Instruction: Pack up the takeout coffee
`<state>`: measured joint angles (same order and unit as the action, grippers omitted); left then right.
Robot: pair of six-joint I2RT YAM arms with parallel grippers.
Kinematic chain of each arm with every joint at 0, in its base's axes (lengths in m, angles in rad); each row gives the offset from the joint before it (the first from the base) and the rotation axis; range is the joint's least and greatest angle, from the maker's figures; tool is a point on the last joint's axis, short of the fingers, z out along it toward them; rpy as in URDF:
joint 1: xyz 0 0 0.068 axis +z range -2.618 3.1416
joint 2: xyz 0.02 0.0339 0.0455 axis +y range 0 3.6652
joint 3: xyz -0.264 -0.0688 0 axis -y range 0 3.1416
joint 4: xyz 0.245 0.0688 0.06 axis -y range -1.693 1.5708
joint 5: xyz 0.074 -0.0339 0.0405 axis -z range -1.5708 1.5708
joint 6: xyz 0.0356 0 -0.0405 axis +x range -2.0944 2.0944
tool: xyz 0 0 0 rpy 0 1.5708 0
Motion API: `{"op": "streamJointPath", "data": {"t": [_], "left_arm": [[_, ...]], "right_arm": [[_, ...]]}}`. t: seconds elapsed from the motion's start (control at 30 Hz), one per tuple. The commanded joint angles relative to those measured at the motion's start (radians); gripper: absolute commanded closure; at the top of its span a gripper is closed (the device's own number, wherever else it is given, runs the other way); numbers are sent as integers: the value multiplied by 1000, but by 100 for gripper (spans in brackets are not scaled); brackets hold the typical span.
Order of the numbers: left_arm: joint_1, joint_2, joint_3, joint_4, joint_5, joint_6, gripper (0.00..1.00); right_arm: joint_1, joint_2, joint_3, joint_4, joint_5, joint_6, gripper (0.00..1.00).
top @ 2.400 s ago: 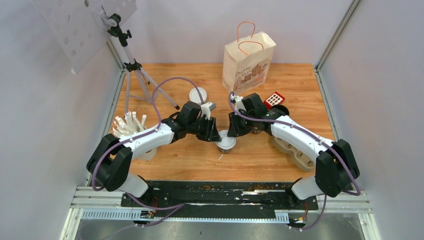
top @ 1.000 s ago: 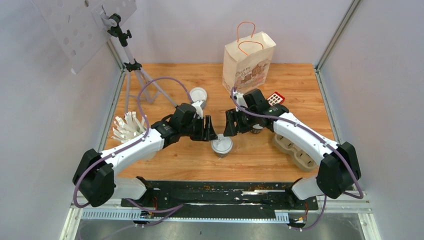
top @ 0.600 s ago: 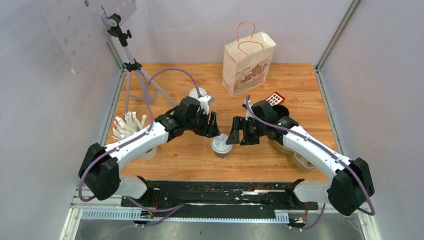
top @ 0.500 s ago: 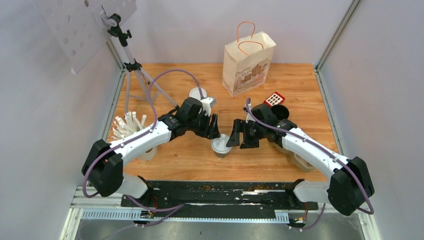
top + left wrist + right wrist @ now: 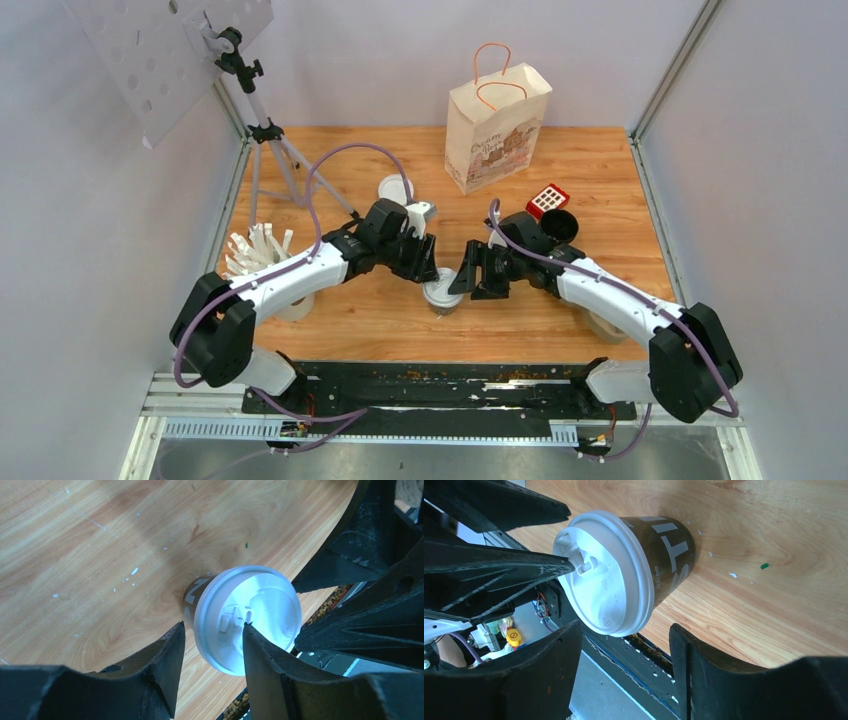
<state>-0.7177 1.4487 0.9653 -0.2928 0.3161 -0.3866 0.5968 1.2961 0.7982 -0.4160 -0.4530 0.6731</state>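
Wooden table from above: both arms crowd one lidded coffee cup mid-table, with the paper bag well behind. Left wrist view, the left tool is about half open and empty, the coffee cup just past its tips; right wrist view, the right tool gapes empty too. Looks like the grab step, so next one tool needs to close gently on the sides.

A wooden table, its grain marked with pale scuffs and small white flecks, fills the middle of the frame. Plain pale grey walls box it in. A metal post slants down the upper right corner. At the upper left a tripod holds a white perforated panel. A black rail crosses the bottom. The light is soft and even.
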Motion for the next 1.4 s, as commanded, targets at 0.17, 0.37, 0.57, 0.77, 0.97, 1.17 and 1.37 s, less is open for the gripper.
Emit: {"op": "streamJointPath", "data": {"t": [0.17, 0.37, 0.57, 0.77, 0.97, 1.17, 1.37], "left_arm": [[-2, 16, -30, 42, 2, 21, 49], [-2, 22, -47, 45, -8, 21, 50], [-2, 21, -58, 46, -14, 24, 51], [-2, 34, -60, 39, -24, 32, 51], [-2, 52, -63, 41, -26, 34, 52], [-2, 72, -63, 36, -32, 38, 52], [-1, 85, -63, 31, -38, 41, 52]], "right_arm": [[-1, 19, -33, 95, -20, 37, 41], [0, 33, -48, 116, -20, 34, 48], [-1, 35, -64, 140, -21, 37, 55], [-1, 29, -89, 164, -24, 37, 58], [-2, 32, -130, 198, -27, 31, 63], [-3, 32, -167, 233, -21, 13, 66], [-7, 42, -203, 271, -26, -2, 68]]}}
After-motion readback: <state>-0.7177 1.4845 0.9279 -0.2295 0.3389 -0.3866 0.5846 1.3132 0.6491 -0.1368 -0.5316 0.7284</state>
